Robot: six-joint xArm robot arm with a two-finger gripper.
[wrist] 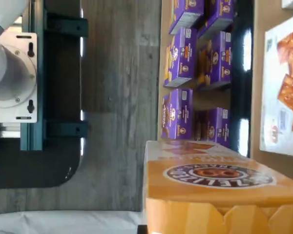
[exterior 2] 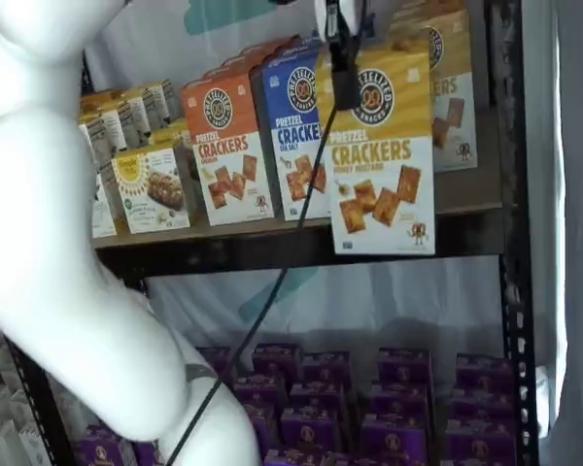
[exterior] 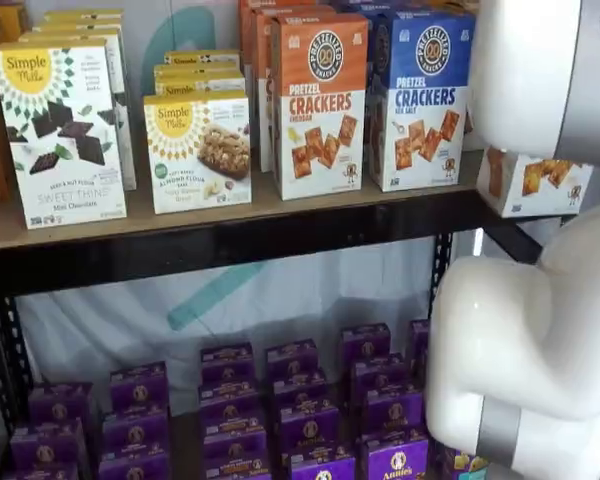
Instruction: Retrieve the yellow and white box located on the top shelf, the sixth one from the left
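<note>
Retrieval looks well under way: the tall yellow and white cracker carton printed with brown square pretzel crackers (exterior 2: 379,155) hangs in front of the long tan wooden top shelf with its thick black metal rail (exterior 2: 272,250), its lower edge dropping below that rail, so I judge it already lifted out of its row and clear of the board. My gripper (exterior 2: 342,44) shows only as dark fingers and a cable coming down from the upper edge of a shelf view onto the carton's top; they appear closed on the box, which nothing else supports. From the wrist view, the same carton's yellow face with its round logo (wrist: 219,175) fills the near field. I read the next move as a steady pull straight back, keeping the carton level so it does not brush the blue-topped pretzel cracker carton (exterior 2: 296,136) just beside it or the orange-topped one (exterior 2: 223,146) farther along. Behind, more yellow cartons (exterior 2: 447,78) stand on the shelf. Small purple boxes (exterior 2: 321,398) crowd the lower level, under a pale sheet with teal marks hung at the back. Grey wood-grain flooring (wrist: 117,97) appears under the rack in the wrist view.
</note>
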